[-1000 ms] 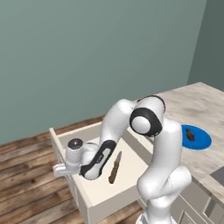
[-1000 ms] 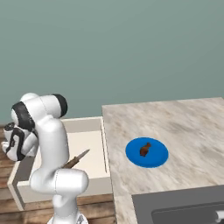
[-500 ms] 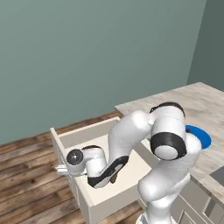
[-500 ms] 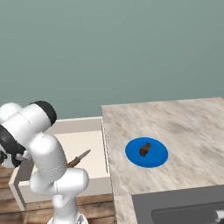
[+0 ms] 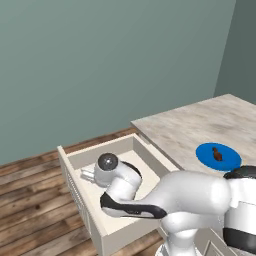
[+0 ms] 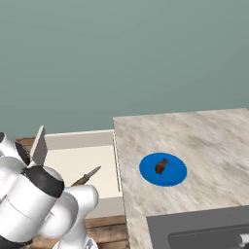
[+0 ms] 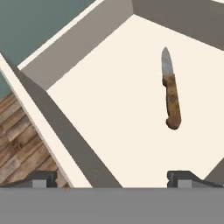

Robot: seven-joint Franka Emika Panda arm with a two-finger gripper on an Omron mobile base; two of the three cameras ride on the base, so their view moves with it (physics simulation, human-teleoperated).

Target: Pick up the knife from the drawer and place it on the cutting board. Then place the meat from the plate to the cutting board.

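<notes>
The wood-handled knife (image 7: pixel 170 90) lies flat in the open drawer (image 7: pixel 83 57); the meat (image 6: pixel 161 166) sits on the blue plate (image 6: pixel 175 173).

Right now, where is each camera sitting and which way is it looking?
Left base view: behind the arm on its left, looking forward and down at the open drawer and the blue plate with the meat; the white arm bends across the lower right.
Right base view: behind the arm on its right, looking at the same drawer, the knife and the plate; the arm is at lower left.
Hand view: on the hand, looking down into the drawer at the knife; the gripper has its jaws open.
Both base views share the drawer, plate and meat.
</notes>
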